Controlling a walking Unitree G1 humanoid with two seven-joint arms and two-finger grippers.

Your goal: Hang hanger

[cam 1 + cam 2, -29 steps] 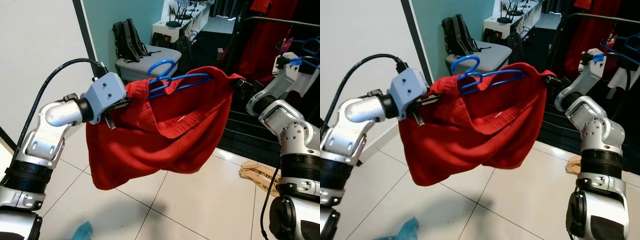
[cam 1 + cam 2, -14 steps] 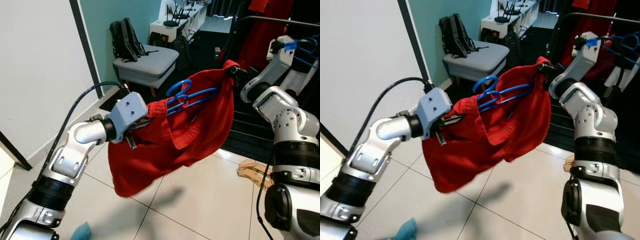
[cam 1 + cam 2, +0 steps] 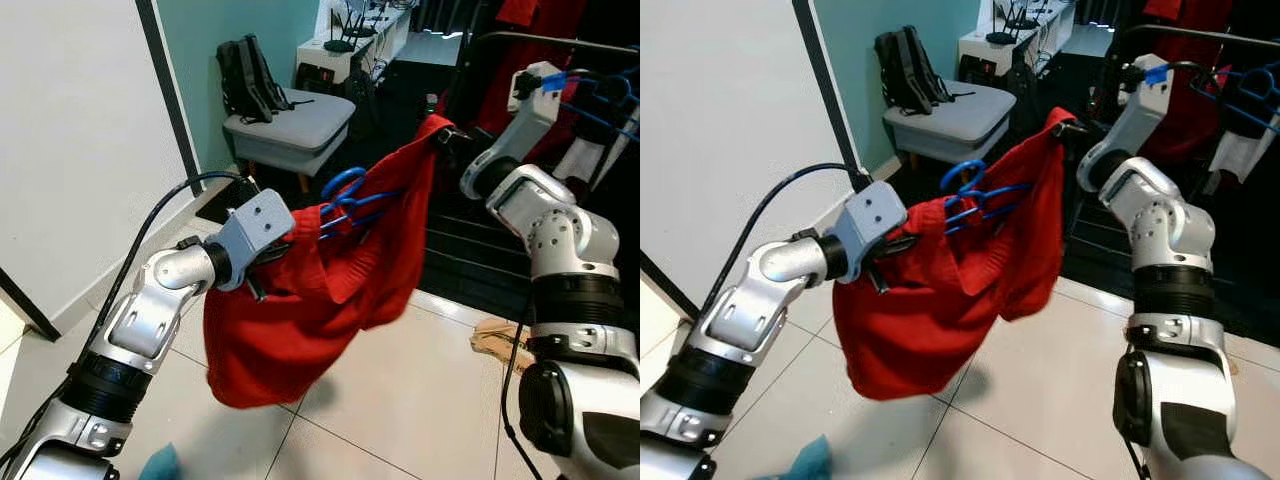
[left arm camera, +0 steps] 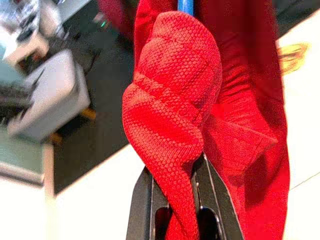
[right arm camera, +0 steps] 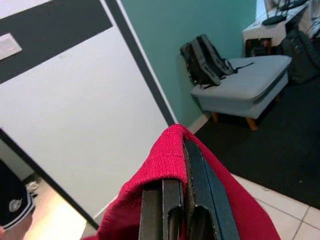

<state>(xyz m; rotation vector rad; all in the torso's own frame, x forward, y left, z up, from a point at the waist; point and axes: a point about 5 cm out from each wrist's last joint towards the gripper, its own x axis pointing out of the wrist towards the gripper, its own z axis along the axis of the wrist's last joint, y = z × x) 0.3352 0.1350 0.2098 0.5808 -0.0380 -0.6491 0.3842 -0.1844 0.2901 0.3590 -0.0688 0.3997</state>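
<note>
In front of the dark wardrobe [image 3: 560, 130], over the tiled floor [image 3: 400, 400]:

Garment: red garment [image 3: 320, 300], strung between both arms; bunched narrower than a second ago, when it hung as a wide sling; right corner now raised.

Hanger: blue hanger [image 3: 350, 195], threaded inside the top edge of the cloth, hook poking out in the middle, well short of the rail and not yet hung.

Meaning for the task: judged a drawing together of the grippers; the lift of the hook onto the rail is left to do.

Left arm: bent at the elbow, reaching forward and up; left gripper [image 4: 180, 200] clamped on a thick fold of the red cloth, fingers narrow around it.

Right arm: raised high, forearm pointing up toward the rail; right gripper [image 5: 181, 200] pinched closed on the other corner of the cloth.

Nearby: grey stool [image 3: 292, 125] with a black backpack [image 3: 245, 75] on it, behind the garment; more blue hangers [image 3: 605, 100] on the rail.
</note>
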